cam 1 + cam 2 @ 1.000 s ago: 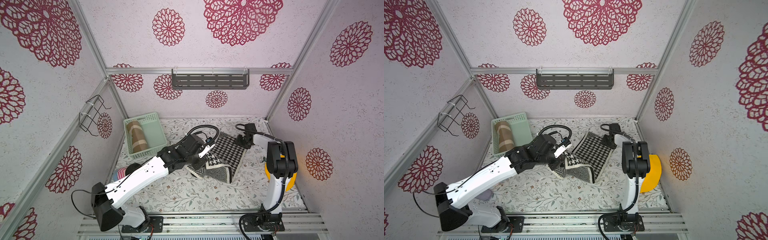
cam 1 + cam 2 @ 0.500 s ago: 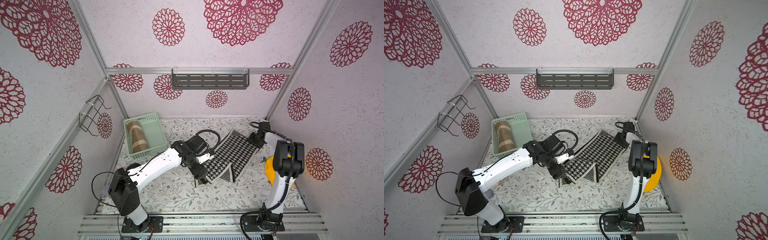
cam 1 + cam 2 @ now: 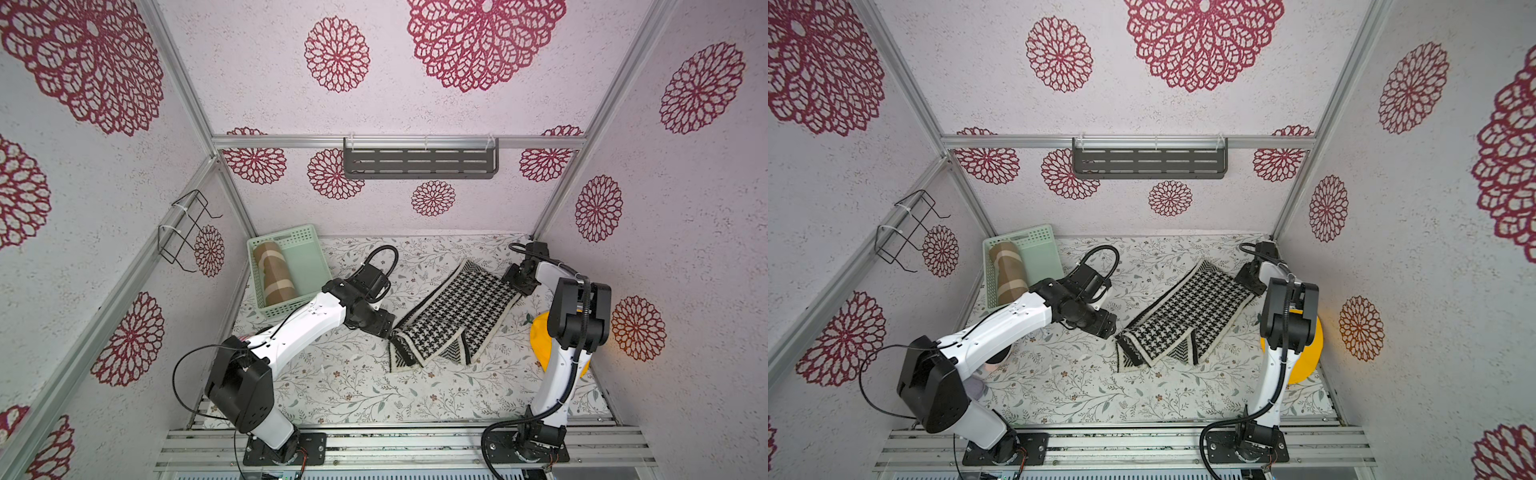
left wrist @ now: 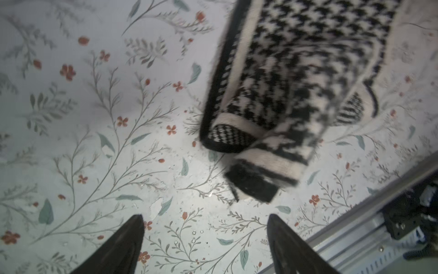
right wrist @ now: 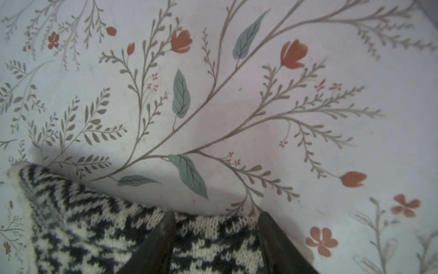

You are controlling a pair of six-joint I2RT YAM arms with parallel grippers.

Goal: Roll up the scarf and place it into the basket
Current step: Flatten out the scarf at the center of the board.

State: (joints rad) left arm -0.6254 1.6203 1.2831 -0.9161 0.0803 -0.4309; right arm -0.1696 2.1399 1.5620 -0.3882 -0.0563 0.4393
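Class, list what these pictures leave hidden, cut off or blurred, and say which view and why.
- Yellow object: both top views, mostly behind the right arm.
- Basket: top views, near corner behind the left arm.
- Scarf: left wrist view, blurred.
- Right gripper: right wrist view, contact with scarf unclear; bottom edge cuts fingers.

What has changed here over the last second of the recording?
The left gripper let go of the scarf at its near end and drew back beside it, jaws open. The scarf, bunched a second ago, now lies stretched out, near end folded over. The right gripper moved toward the far right corner with the far end. The basket and the brown roll in it stayed put.
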